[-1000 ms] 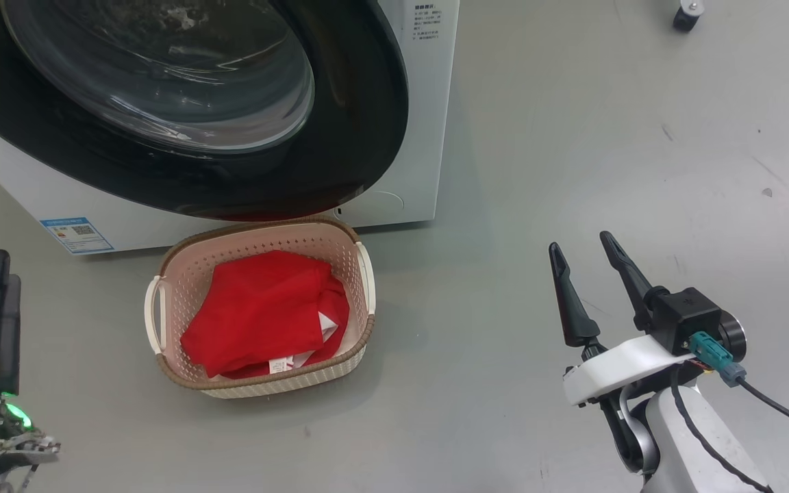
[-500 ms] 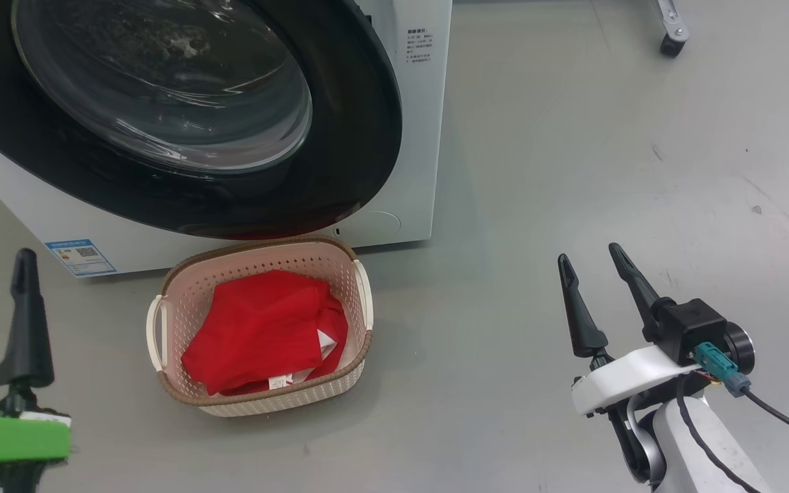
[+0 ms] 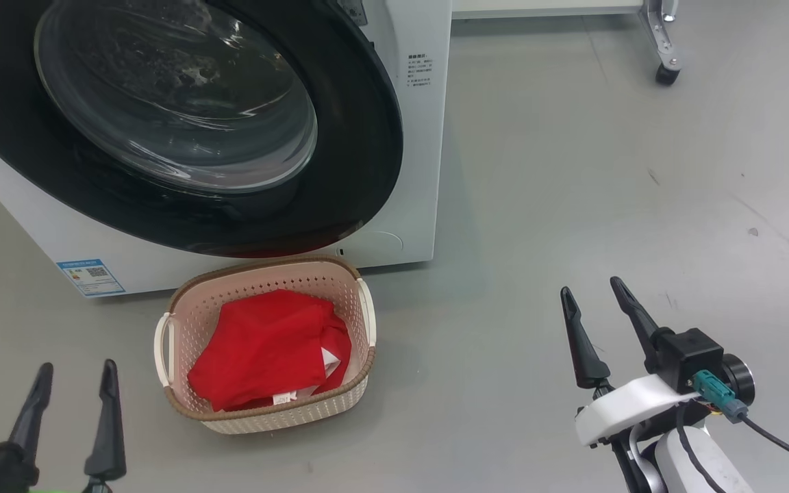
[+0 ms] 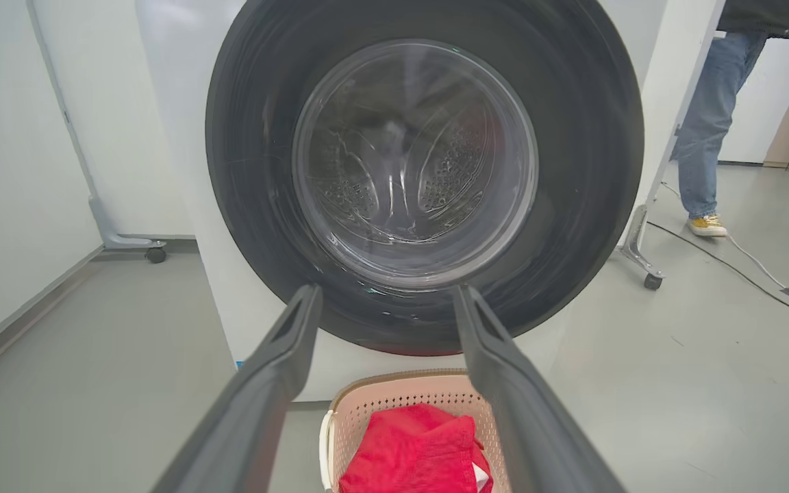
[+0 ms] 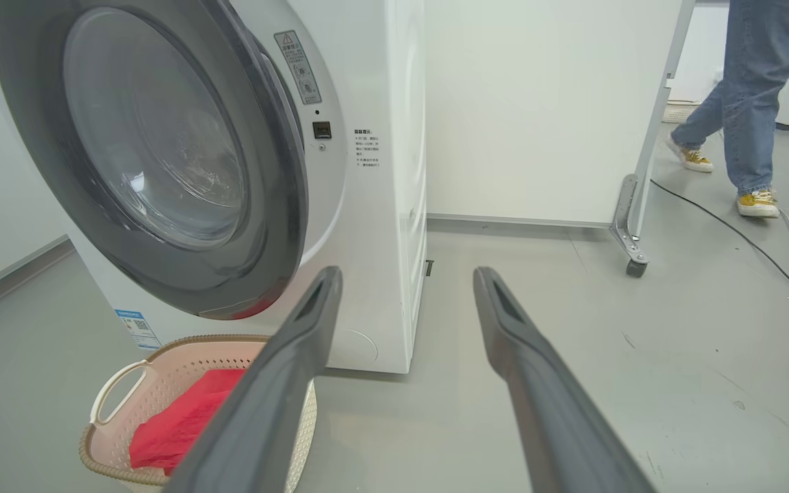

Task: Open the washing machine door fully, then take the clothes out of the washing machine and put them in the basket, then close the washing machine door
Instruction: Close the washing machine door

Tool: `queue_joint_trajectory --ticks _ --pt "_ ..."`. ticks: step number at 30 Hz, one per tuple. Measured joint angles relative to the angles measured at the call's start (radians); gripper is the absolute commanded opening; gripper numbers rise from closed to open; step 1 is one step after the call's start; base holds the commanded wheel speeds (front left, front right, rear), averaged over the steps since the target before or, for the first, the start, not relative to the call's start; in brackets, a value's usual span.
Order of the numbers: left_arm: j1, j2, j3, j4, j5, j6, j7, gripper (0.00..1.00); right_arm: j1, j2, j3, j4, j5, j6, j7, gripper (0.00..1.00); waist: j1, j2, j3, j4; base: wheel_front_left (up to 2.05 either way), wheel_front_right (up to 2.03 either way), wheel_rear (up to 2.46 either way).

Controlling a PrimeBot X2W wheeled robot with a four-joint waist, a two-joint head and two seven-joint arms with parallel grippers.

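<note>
Head: left gripper [image 3: 77,368] near left, right gripper [image 3: 591,287] near right, both spread, empty. Clothes [image 3: 264,349] in basket [image 3: 264,266], just before door [image 3: 353,137] of machine [image 3: 422,171]. Left wrist: facing door straight on, basket nearer. Right wrist: door left, person's legs [image 5: 744,103] far right.

Head view looks down, wrist views low and forward, all share basket [image 3: 278,418]

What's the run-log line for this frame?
clothes: in basket | washing machine door: swung open | left gripper: open, empty | right gripper: open, empty
</note>
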Motion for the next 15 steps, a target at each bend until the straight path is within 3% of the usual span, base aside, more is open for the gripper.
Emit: queue_joint_trajectory --ticks 5,15 --pt "0.026 -0.013 -0.027 0.045 0.064 0.049 -0.034 1.0 0.029 0.001 0.0 0.004 -0.003 0.0 0.0 1.0 0.0 0.0 -0.013 0.002 0.0 0.0 0.0" --pt "0.026 -0.058 -0.052 0.096 0.093 0.112 -0.068 1.0 0.056 0.002 -0.009 0.012 -0.003 0.0 0.0 1.0 0.0 0.0 -0.023 0.005 0.0 0.0 0.0"
